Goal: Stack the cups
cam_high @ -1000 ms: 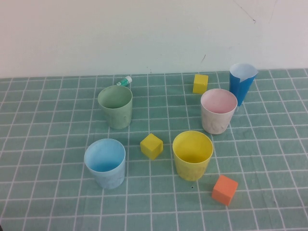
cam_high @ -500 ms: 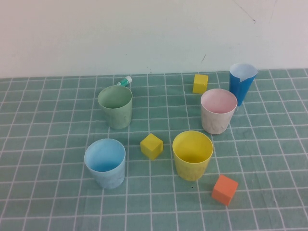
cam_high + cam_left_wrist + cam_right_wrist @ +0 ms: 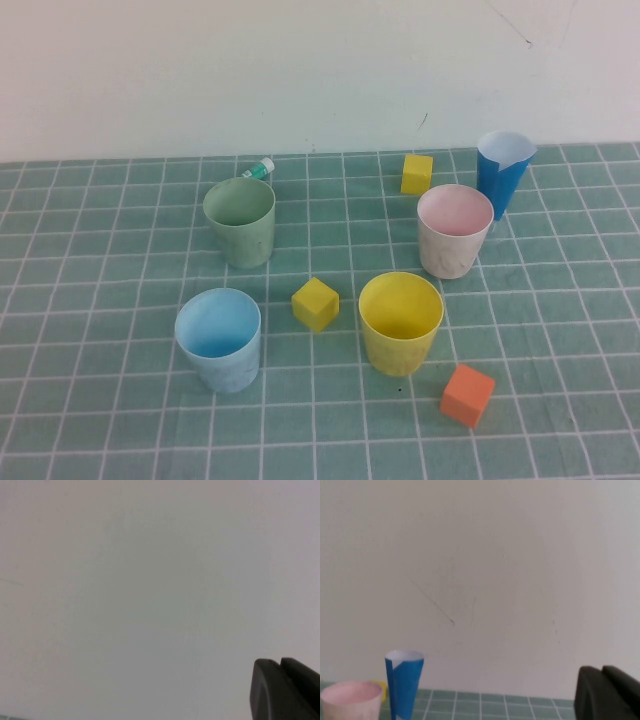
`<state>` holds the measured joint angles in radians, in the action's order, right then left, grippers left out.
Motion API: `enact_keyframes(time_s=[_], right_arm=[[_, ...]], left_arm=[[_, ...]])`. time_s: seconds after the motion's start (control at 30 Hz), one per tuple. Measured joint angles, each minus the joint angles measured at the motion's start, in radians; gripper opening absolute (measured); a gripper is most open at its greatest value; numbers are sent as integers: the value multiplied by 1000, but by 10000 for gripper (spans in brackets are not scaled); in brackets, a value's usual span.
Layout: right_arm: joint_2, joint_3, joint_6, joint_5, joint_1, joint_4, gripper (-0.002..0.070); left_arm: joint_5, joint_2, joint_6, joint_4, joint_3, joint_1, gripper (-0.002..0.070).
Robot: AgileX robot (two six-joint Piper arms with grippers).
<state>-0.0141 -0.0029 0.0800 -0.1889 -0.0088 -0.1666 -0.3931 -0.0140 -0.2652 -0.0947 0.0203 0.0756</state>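
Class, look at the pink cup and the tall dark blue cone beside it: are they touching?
Cannot tell. In the high view the pink cup overlaps the dark blue cone, hiding any gap; the right wrist view cuts off their bases. Neither pincer is near them.

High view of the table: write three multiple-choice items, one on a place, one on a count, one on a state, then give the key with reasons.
1. What lies between the light blue plastic cup and the yellow plastic cup?
A. orange cube
B. yellow foam cube
C. dark blue paper cone

2. How many small cubes are on the green gridded mat?
A. two
B. three
C. five

3. How do the four pastel cups stand?
A. nested in one stack
B. tipped over
C. upright and apart

Key: B, the yellow foam cube sits between them. B, two yellow and one orange. C, each stands alone, mouth up. Neither gripper shows in the high view.
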Motion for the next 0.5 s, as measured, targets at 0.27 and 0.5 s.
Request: enact_keyframes(time_s=[0.27, 0.5], right_arm=[[67, -267, 0, 446, 0, -33, -1], [294, -414, -153, 655, 0, 1, -1]], left_arm=[[482, 22, 43, 45, -254, 0, -2], [833, 256, 154, 21, -465, 0, -2]])
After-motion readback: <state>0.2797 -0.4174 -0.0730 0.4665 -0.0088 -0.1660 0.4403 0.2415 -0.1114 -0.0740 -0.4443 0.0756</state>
